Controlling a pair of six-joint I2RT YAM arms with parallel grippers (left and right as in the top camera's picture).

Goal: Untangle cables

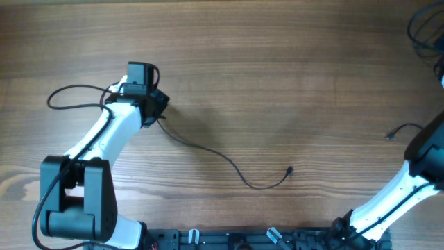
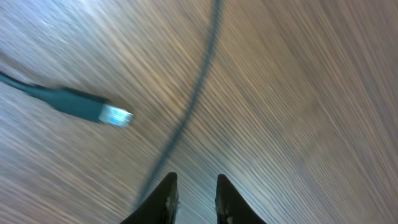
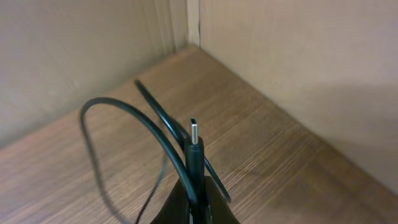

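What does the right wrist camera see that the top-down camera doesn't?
Only the right wrist view shows the right claw pinching a plug-tipped cable, with walls behind. Only the overhead view shows the left arm and a long cable snaking across. Both show the wooden table.

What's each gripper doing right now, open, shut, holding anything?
Left gripper: slightly open, nothing between its jaws.
Right gripper: shut on a thin black cable, plug end sticking up.
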